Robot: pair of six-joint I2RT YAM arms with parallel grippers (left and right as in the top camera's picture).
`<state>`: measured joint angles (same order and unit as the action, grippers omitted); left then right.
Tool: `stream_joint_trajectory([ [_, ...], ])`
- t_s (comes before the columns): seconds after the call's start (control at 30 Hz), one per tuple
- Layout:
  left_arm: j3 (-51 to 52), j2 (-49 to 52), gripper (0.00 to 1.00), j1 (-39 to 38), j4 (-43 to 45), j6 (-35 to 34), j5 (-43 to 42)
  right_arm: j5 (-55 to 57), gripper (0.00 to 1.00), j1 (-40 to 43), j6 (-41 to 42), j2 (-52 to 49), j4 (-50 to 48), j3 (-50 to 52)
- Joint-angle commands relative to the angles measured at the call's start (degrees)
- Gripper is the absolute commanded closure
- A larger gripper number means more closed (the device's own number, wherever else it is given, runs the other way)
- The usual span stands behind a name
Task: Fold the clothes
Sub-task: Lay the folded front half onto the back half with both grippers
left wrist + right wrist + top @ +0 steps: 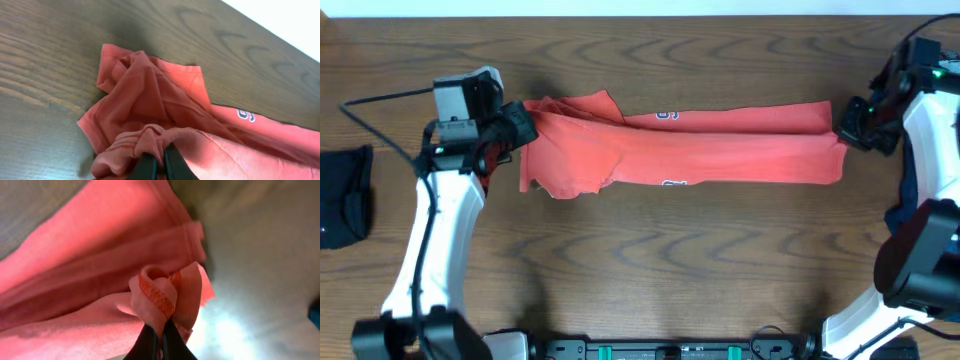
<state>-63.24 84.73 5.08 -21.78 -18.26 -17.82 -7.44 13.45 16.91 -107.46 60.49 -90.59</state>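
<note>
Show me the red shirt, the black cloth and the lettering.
red shirt [720, 150], overhead view, middle of the folded body.
black cloth [345, 195], overhead view, centre of the bundle.
lettering [246, 115], left wrist view, on the white print.

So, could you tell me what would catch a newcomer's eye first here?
The coral-red T-shirt lies stretched into a long band across the table. The left pincer grips bunched fabric at one end, the right pincer a hem fold at the other. A small black garment lies at the left edge.
</note>
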Motion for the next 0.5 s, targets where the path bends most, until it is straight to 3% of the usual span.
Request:
stream_joint_trajectory([
  [0.0,0.11,2.34,0.93,-0.02,1.66,-1.49,0.09,0.52,0.99,-1.11,0.61,-0.83,-2.56,-1.36],
  [0.47,0.11,6.54,0.93,-0.02,6.54,-3.91,0.17,-0.57,0.99,-2.12,5.40,-4.66,-13.77,-1.33],
])
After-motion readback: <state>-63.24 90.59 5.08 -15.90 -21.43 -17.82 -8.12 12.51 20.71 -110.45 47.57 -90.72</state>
